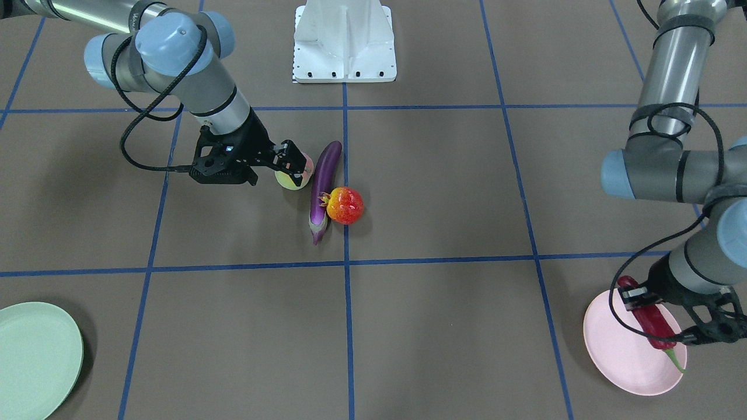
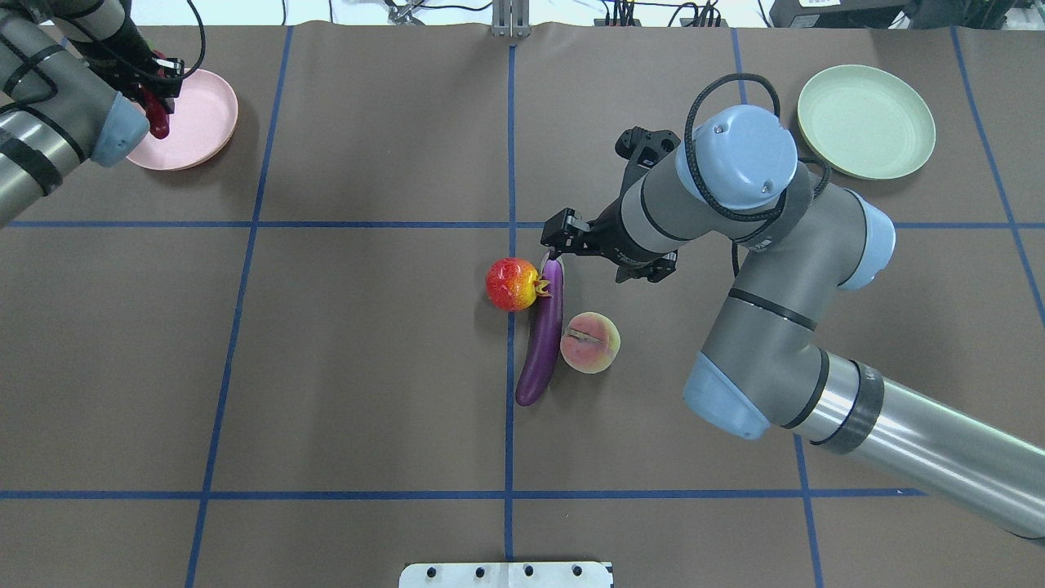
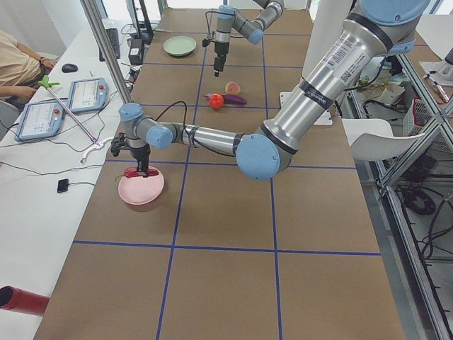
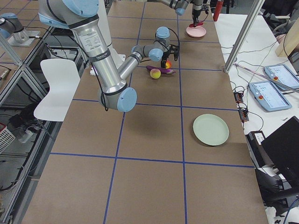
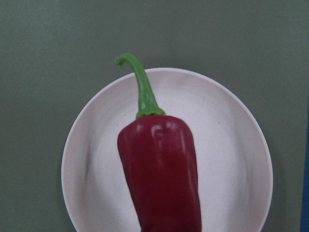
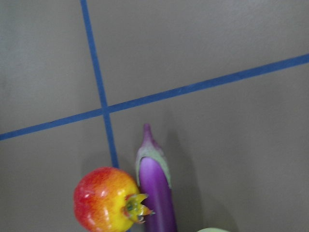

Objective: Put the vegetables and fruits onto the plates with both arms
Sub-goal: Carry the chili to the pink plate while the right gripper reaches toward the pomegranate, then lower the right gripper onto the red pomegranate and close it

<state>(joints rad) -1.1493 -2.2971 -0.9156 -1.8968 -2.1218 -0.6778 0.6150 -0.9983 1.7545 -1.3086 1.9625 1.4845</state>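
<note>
Meanwhile, the left fingers (image 1: 635,294) clamp the chili (image 1: 652,319) over the pink plate (image 1: 618,356); the right fingers (image 2: 562,235), near the eggplant (image 2: 543,339), are apart.

From overhead, my left arm (image 2: 41,106) covers most of the chili (image 2: 157,121) and part of the pink plate (image 2: 204,122); whether my left jaws clamp the chili I cannot tell. My left wrist view cuts off the chili's lower end and the plate's bottom rim. My right wrist view leaves the peach (image 6: 212,230) a pale sliver at the bottom edge and crops the eggplant (image 6: 157,188). The front view clips the green plate (image 1: 35,356) at its corner; my right jaws overlap the peach, their gap open.
</note>
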